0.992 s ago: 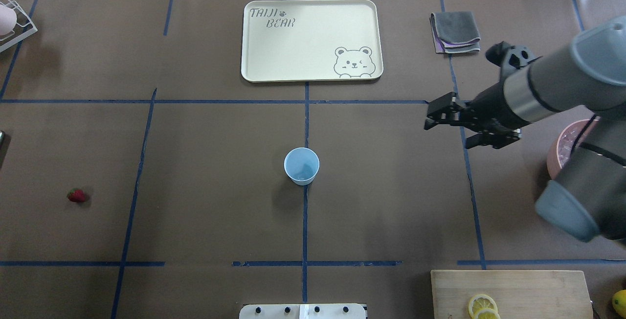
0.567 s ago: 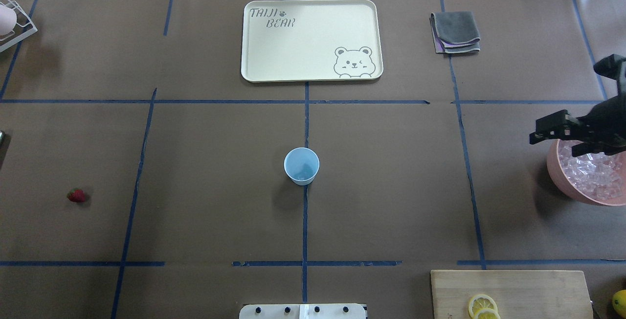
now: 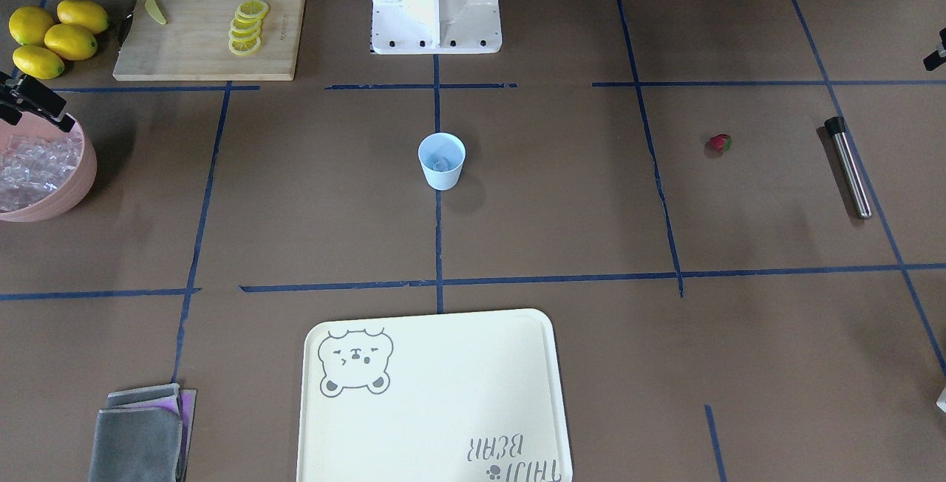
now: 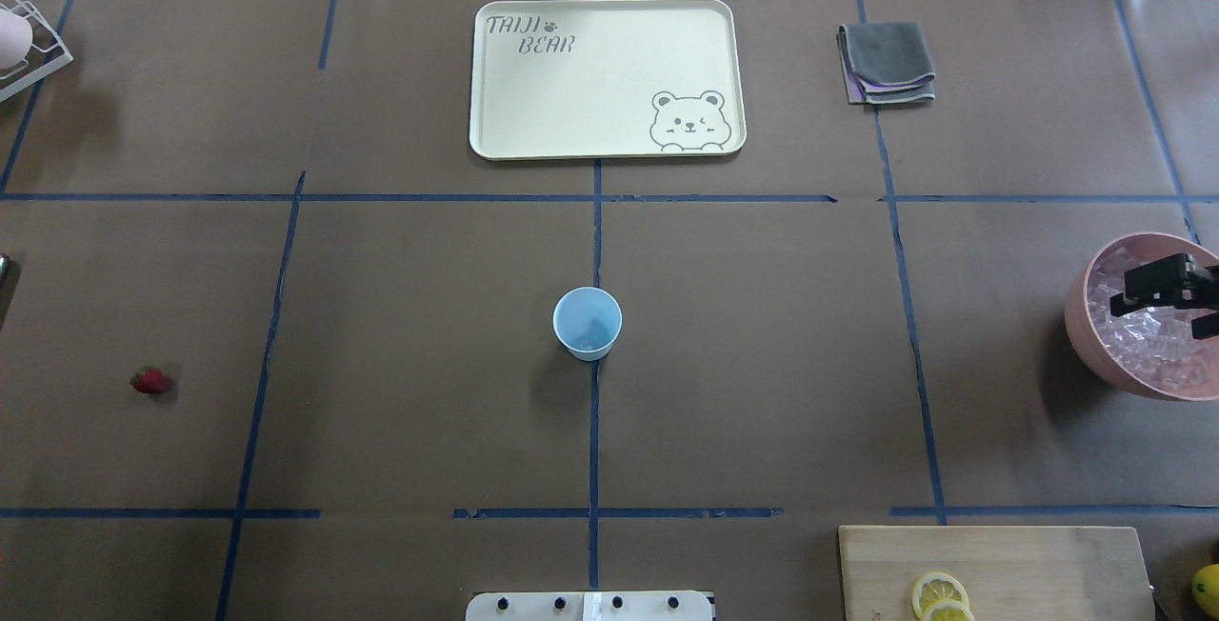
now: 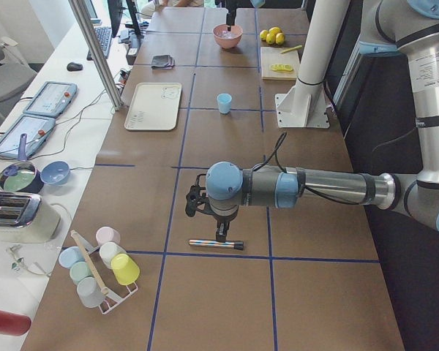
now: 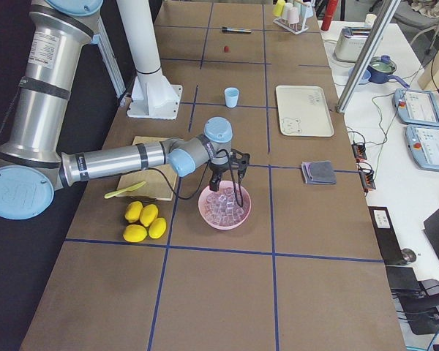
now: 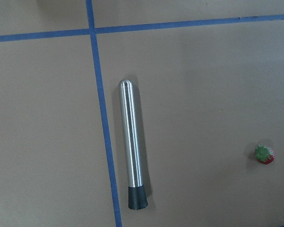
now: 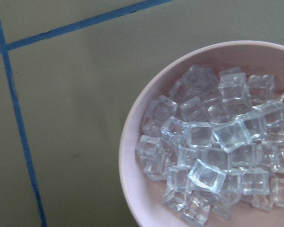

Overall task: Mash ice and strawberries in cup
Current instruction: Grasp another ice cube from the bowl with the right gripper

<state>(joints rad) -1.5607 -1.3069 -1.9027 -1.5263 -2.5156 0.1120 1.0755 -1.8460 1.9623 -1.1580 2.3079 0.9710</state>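
So since a second ago my right pincer [image 4: 1164, 302] had swung all the way off the open table, out to the right edge, and ended up hanging over the pink bowl [image 4: 1081, 340]. Nothing else had budged.

The bit that mattered: the ice [image 4: 1138, 345] sat straight underneath that pincer, heaped in the bowl, so it was a drop-down job rather than a reach. The fingers were spread apart with nothing between them. The cubes were piled every which way, so I figured there was no best angle, just pinch one off the top.

The cup [image 4: 588, 321] stood upright at the table's middle, well apart from the bowl and off to my left of it, so any cube would need carrying that way. I couldn't tell whether there was already something in it.

The strawberry [image 4: 149, 380] lay far over on my left side, well apart from the cup. My left pincer [image 5: 214, 223] was the nearer one by miles, hovering above the metal muddler [image 7: 131, 146] lying flat there. Its fingers were spread.
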